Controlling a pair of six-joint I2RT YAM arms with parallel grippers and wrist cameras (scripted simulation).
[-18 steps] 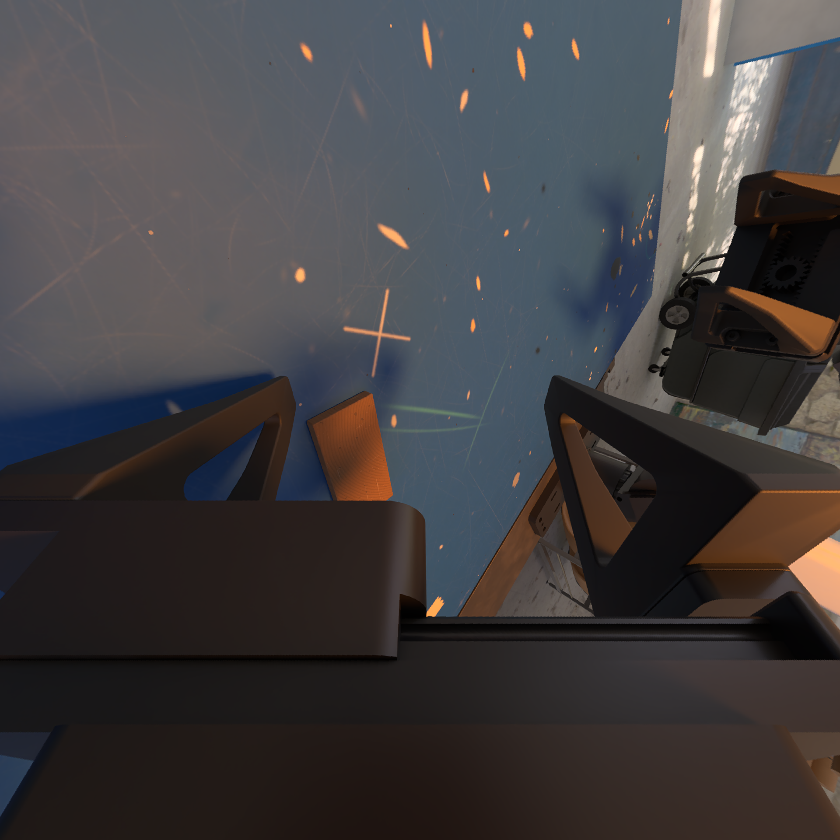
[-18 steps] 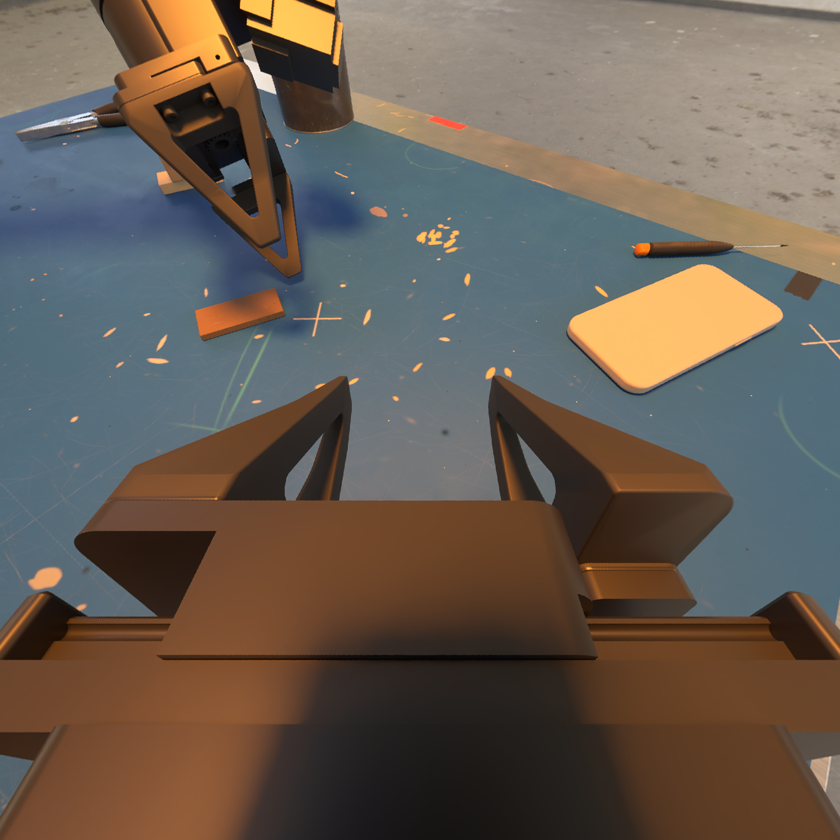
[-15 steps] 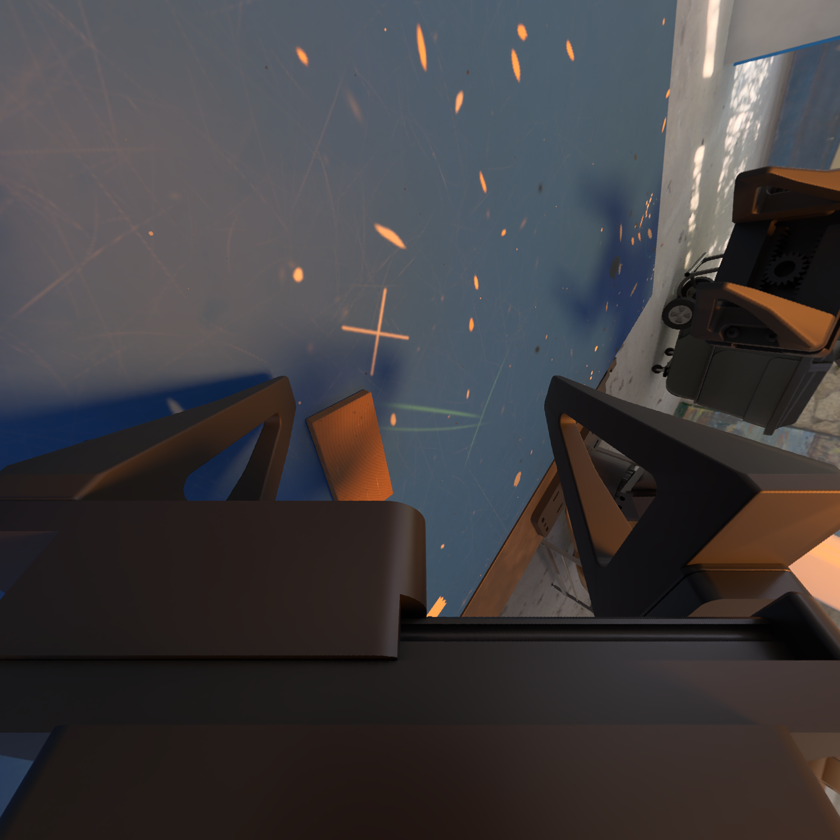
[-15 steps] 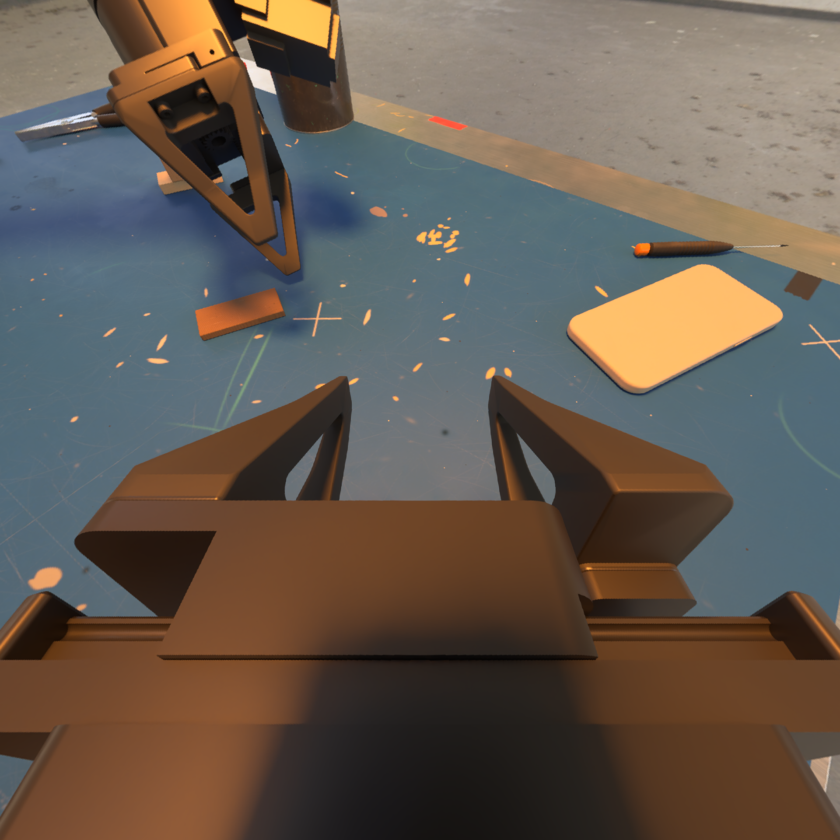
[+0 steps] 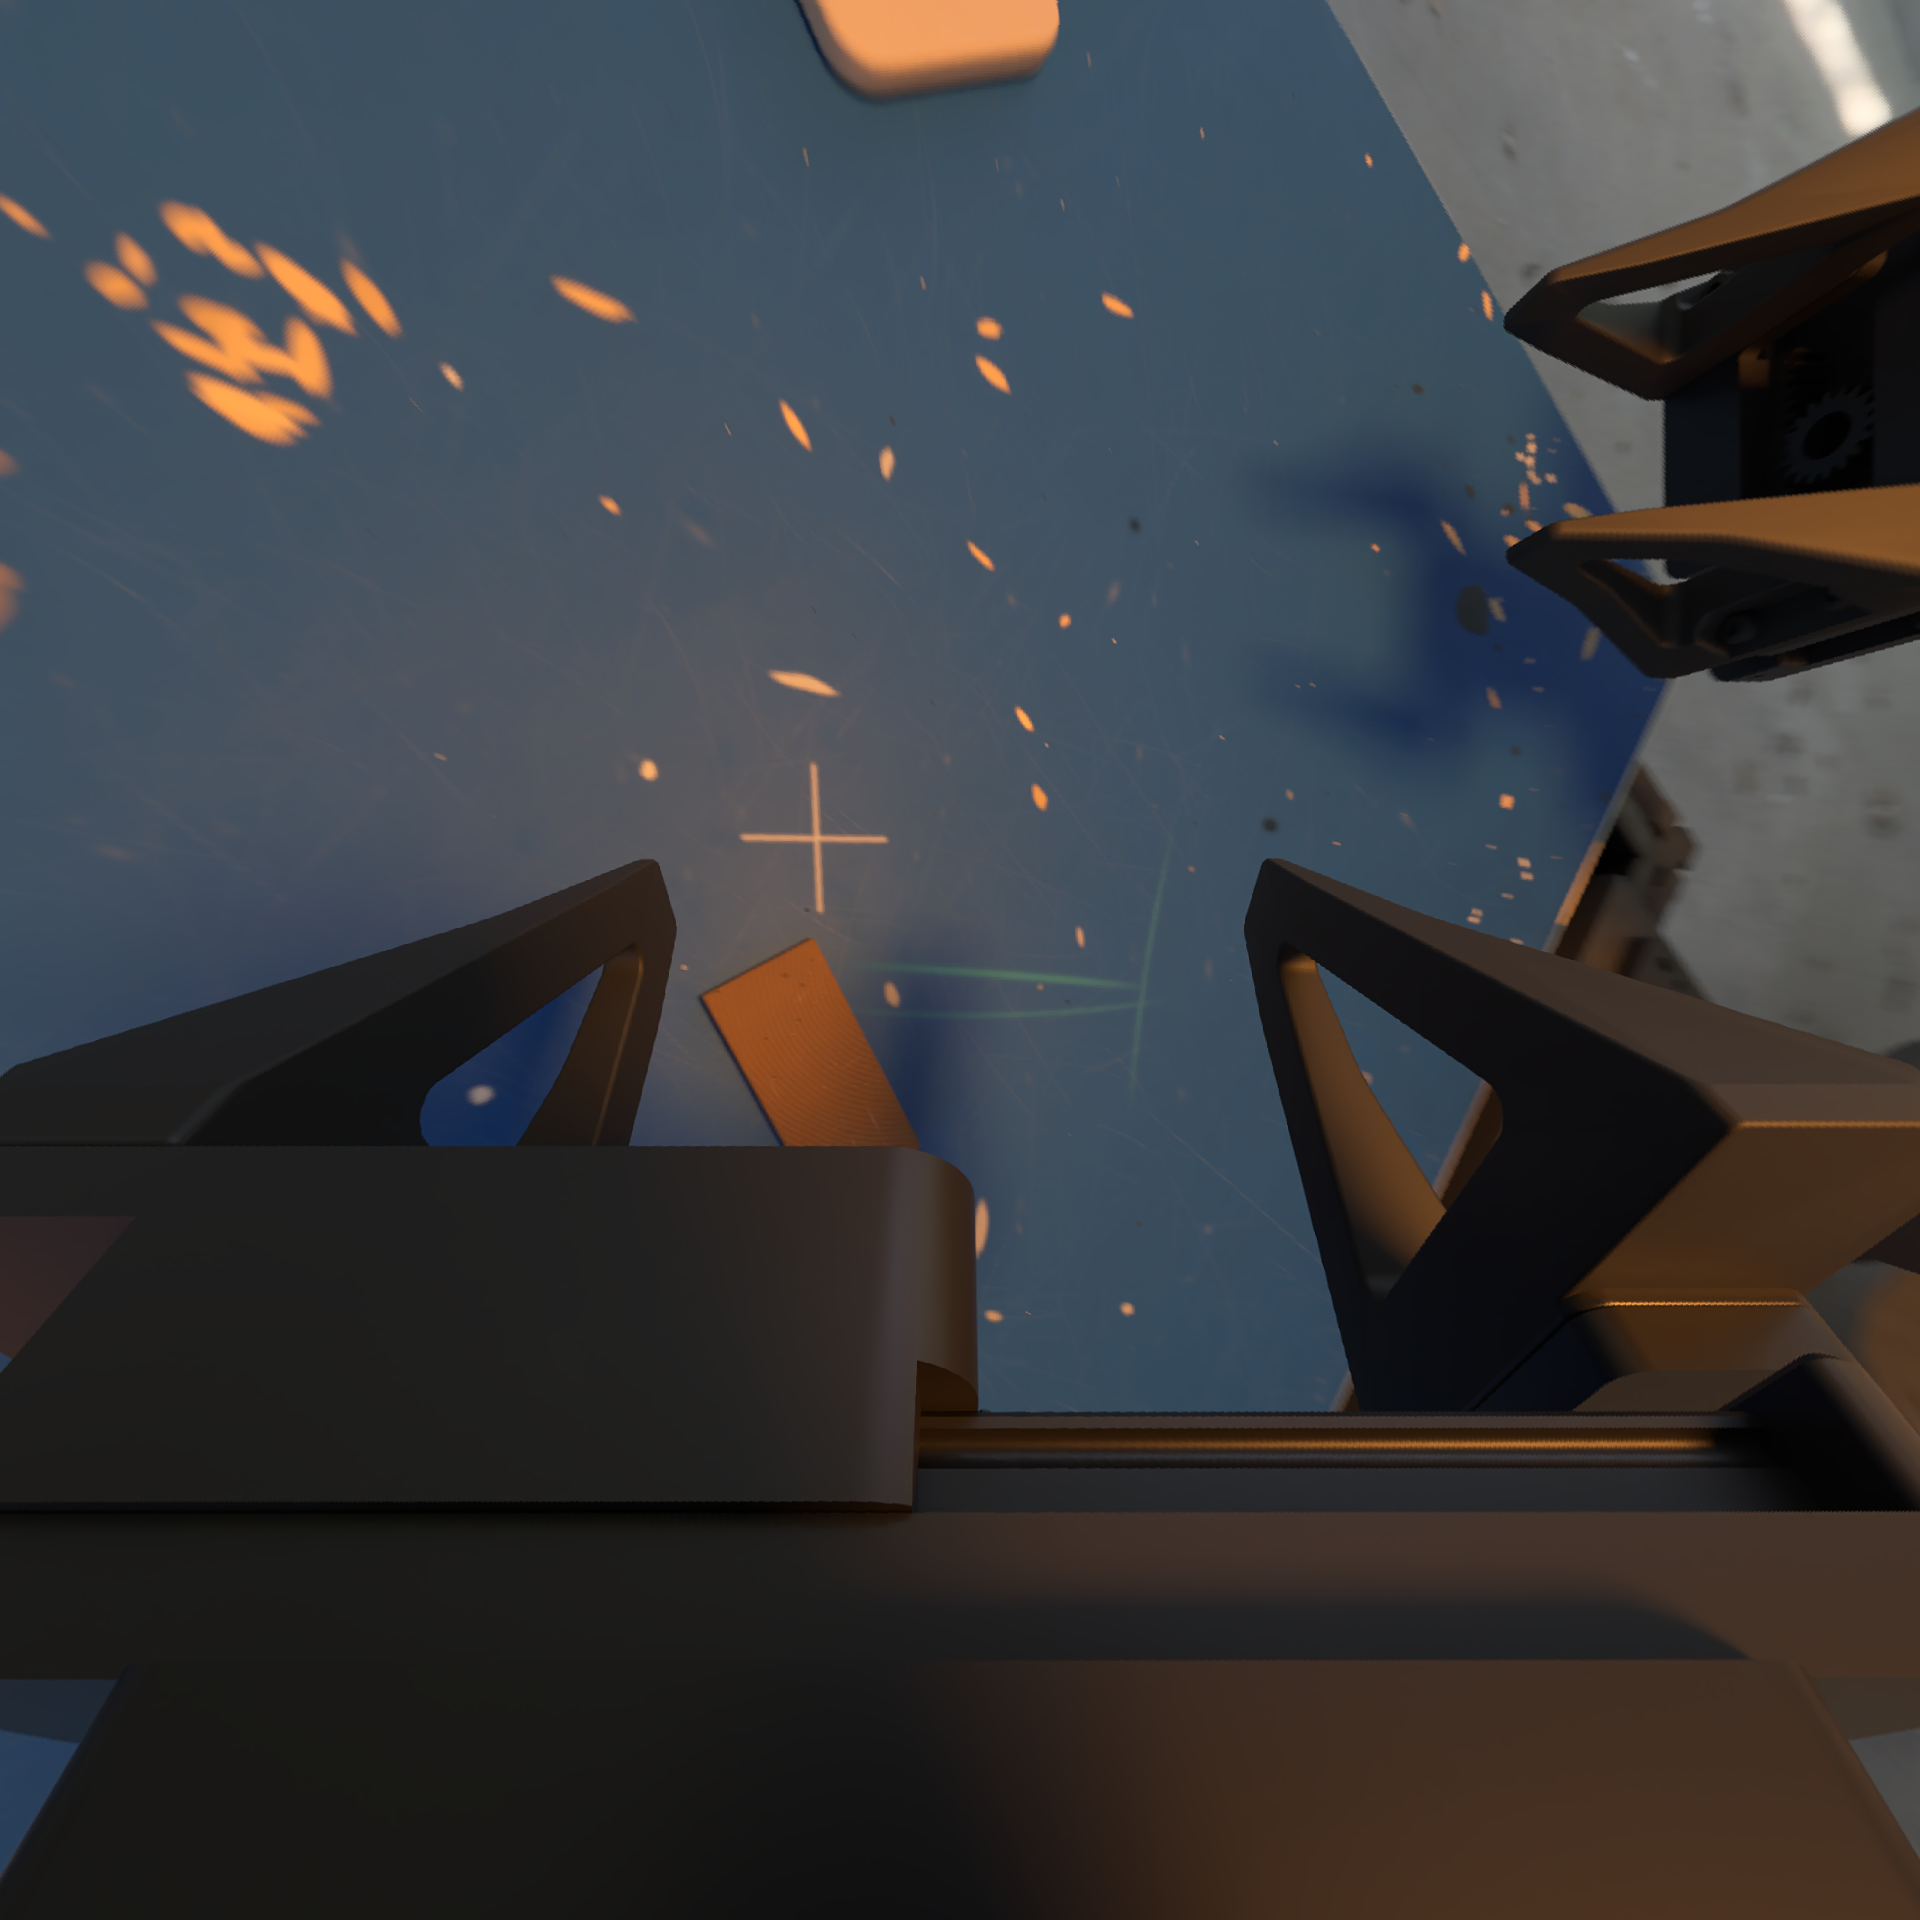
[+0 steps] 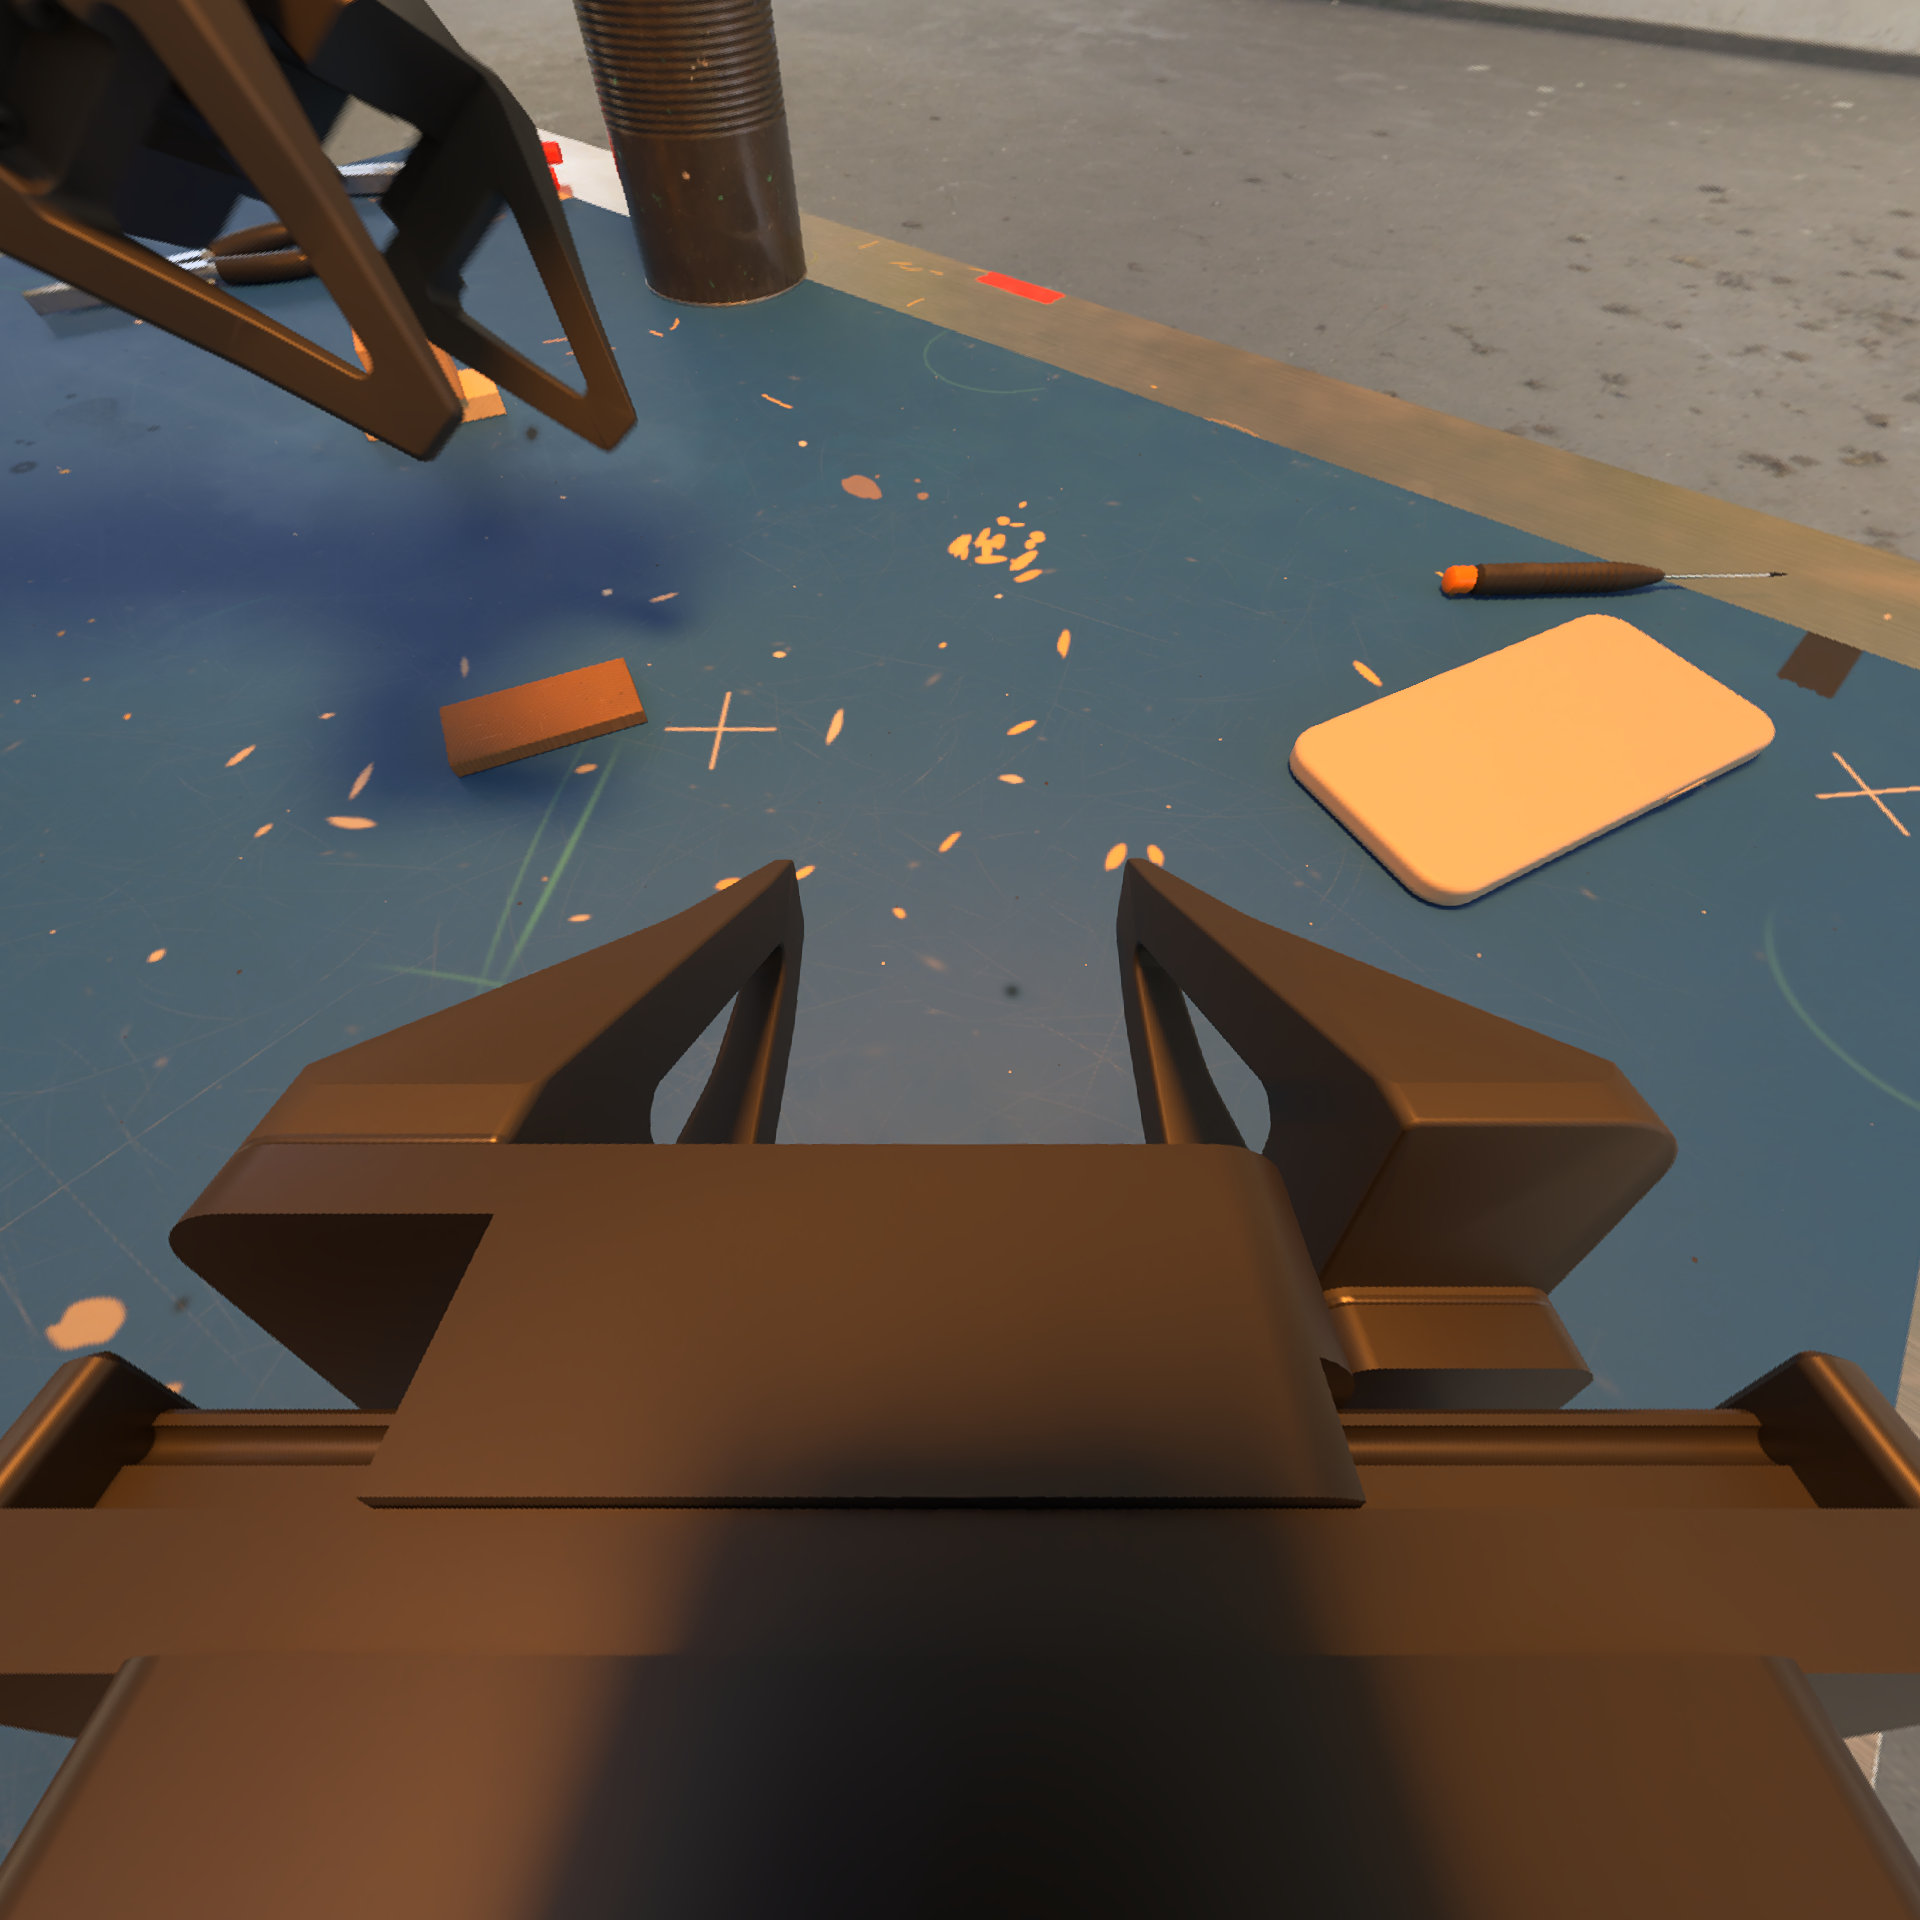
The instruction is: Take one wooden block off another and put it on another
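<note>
Between my left gripper [image 5: 961, 894] fingers, which stand wide apart and empty, I see bare blue table [image 5: 416, 644] with a flat brown wooden block [image 5: 805, 1044] lying just inside the left finger. Ahead, the mat runs unobstructed past a chalk cross [image 5: 816, 837]. My right gripper [image 6: 961, 883], also spread, faces clear surface. To its right a pale rounded pad [image 6: 1527, 753] and a screwdriver [image 6: 1558, 578] occupy the far side; a dark threaded cylinder [image 6: 707, 156] blocks the far edge.
</note>
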